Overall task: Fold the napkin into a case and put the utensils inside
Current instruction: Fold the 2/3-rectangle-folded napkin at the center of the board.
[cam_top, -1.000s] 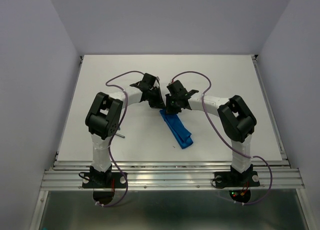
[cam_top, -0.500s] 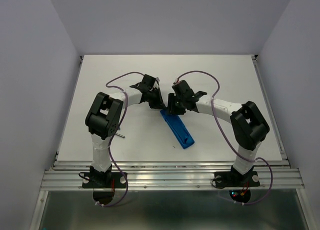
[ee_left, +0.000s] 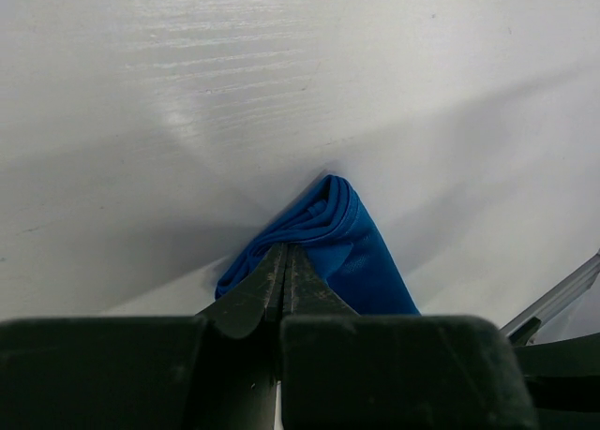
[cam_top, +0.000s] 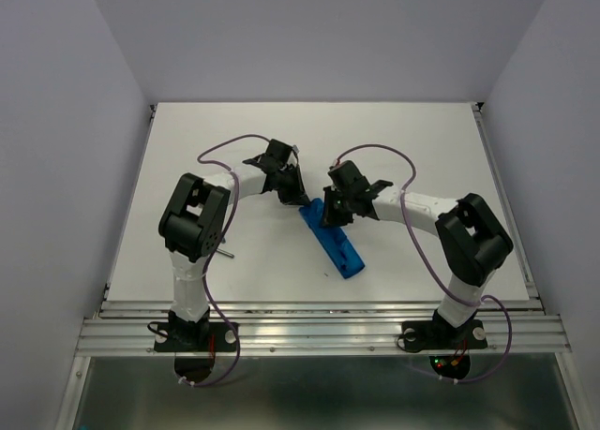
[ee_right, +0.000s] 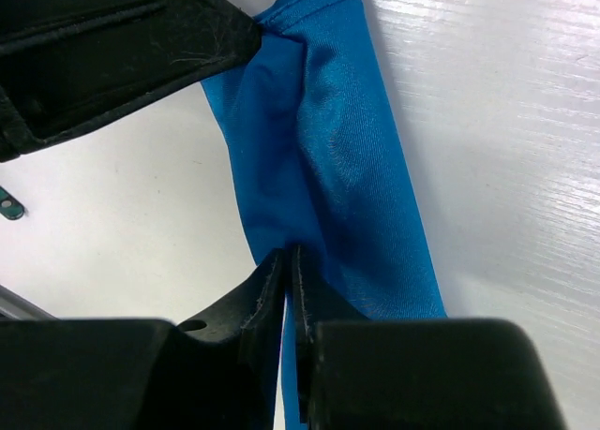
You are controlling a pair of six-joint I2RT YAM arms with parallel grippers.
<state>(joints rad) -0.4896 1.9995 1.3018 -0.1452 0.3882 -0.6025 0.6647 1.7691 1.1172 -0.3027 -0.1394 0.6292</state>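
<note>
The napkin (cam_top: 335,241) lies on the white table as a narrow bright blue folded strip, running from the middle toward the near right. My left gripper (cam_top: 302,201) is shut on its far end (ee_left: 330,226), where the cloth puckers toward the fingertips (ee_right: 246,35). My right gripper (cam_top: 330,222) is shut on the strip's left edge (ee_right: 281,196) a little nearer along, with blue cloth pinched between its fingers. A thin grey utensil tip (cam_top: 226,254) pokes out beside the left arm's elbow, the rest hidden. A small teal bit (ee_right: 9,207) shows at the frame edge.
The table's metal rail (cam_top: 319,310) runs along the near edge. The left arm (cam_top: 195,219) bends over the table's left half and the right arm (cam_top: 469,238) over its right half. Purple cables loop above both forearms.
My right gripper shifted slightly nearer along the strip and shut on it, its elbow swinging right. The left gripper stayed shut on the far end.
</note>
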